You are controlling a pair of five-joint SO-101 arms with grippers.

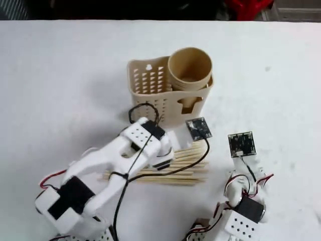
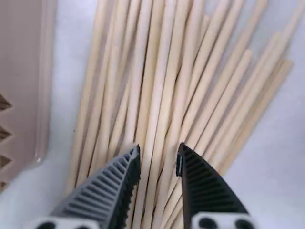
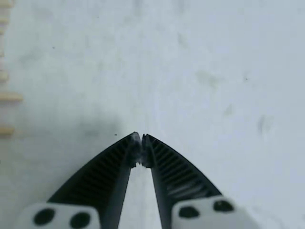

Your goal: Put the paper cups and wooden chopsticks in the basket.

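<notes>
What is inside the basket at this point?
Nested paper cups stand in one compartment of the basket. The other compartment shows perforated inner walls; its floor is hidden, as is anything beneath the cups.

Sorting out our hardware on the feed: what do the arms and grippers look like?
The left arm and right arm are white blocky shells with black motors. A black cable runs along the left one; red, white and black wires cluster by the right. The left gripper and right gripper are dark, ribbed and tapered to points.
</notes>
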